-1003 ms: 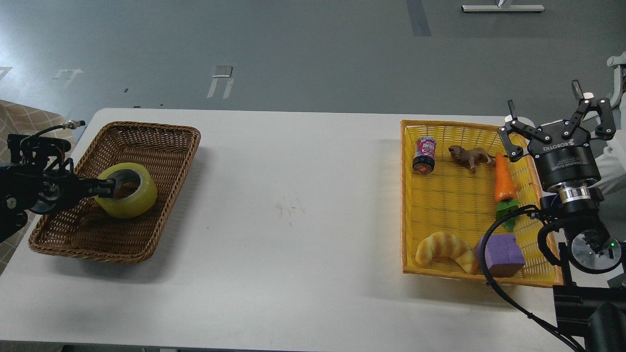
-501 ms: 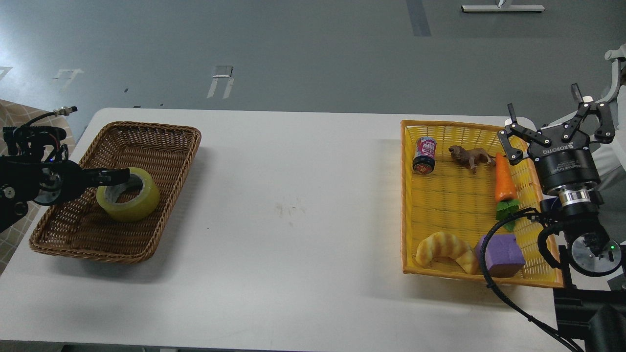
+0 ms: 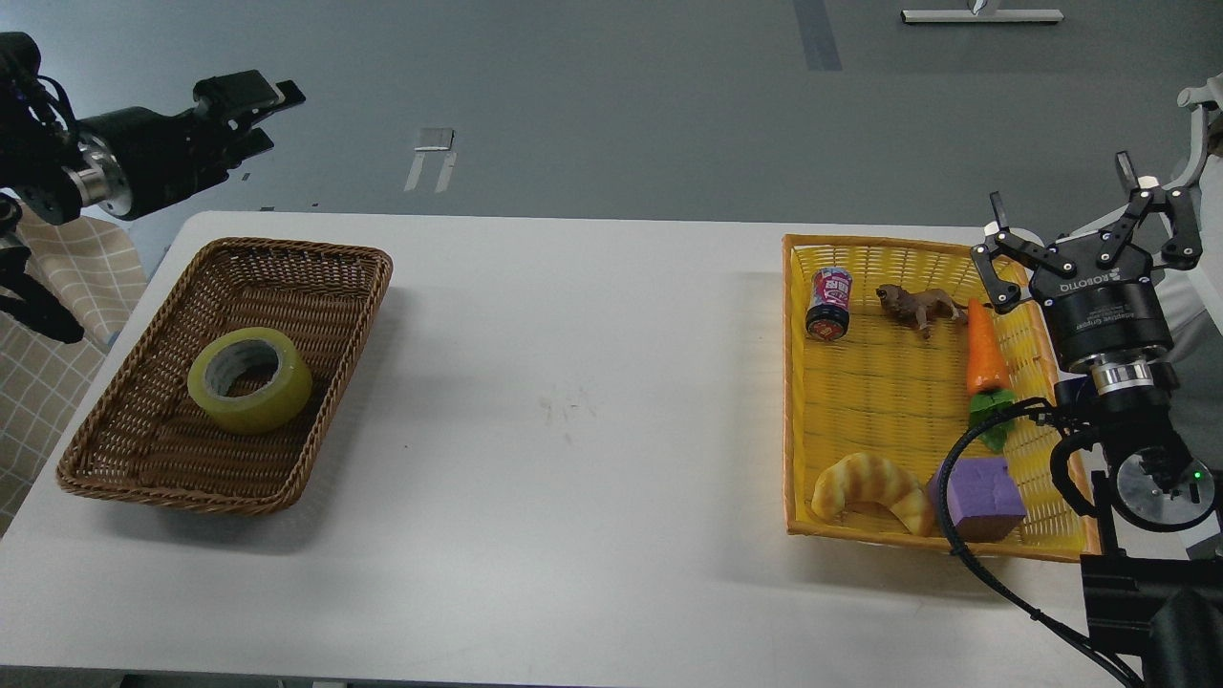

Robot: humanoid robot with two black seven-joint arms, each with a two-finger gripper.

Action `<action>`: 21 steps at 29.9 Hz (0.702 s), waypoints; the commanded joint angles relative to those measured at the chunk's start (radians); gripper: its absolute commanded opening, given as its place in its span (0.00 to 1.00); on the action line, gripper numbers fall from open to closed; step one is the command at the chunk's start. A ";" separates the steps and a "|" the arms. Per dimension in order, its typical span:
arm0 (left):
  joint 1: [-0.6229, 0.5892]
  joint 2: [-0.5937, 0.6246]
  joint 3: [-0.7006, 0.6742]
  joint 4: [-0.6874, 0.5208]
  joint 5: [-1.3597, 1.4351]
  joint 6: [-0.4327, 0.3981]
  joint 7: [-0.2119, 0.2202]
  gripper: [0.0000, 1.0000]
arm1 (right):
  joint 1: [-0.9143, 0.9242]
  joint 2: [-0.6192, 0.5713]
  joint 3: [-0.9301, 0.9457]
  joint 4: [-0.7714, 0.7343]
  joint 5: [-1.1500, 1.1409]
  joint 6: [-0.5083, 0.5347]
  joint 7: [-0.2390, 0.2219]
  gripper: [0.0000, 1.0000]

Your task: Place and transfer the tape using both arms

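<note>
The tape (image 3: 250, 379), a yellow translucent roll with a grey-white core, lies flat in the brown wicker basket (image 3: 315, 268) on the left of the white table. My left gripper (image 3: 256, 107) is raised high above and behind the basket, well clear of the tape, with its fingers apart and nothing in them. My right gripper (image 3: 1089, 225) points roughly level toward the back at the right edge of the yellow basket (image 3: 798, 382), fingers spread wide and empty.
The yellow basket holds a small can (image 3: 829, 303), a toy lion (image 3: 919, 307), a toy carrot (image 3: 985, 363), a golden croissant toy (image 3: 871, 490) and a purple block (image 3: 982, 498). The white table (image 3: 573, 411) lies between the baskets.
My left gripper let go of the tape, which now lies flat in the brown basket, and rose up and back well above it. The right arm barely moved.
</note>
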 commanded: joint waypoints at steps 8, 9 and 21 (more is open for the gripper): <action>0.011 -0.196 -0.160 -0.007 -0.372 -0.062 -0.005 0.98 | 0.097 -0.124 -0.107 -0.012 -0.003 0.000 -0.002 1.00; 0.014 -0.218 -0.192 -0.007 -0.375 -0.094 -0.005 0.98 | 0.118 -0.124 -0.121 -0.015 -0.003 0.000 0.000 1.00; 0.077 -0.379 -0.292 -0.010 -0.376 -0.126 -0.005 0.98 | 0.375 -0.094 -0.141 -0.257 0.001 0.000 -0.011 1.00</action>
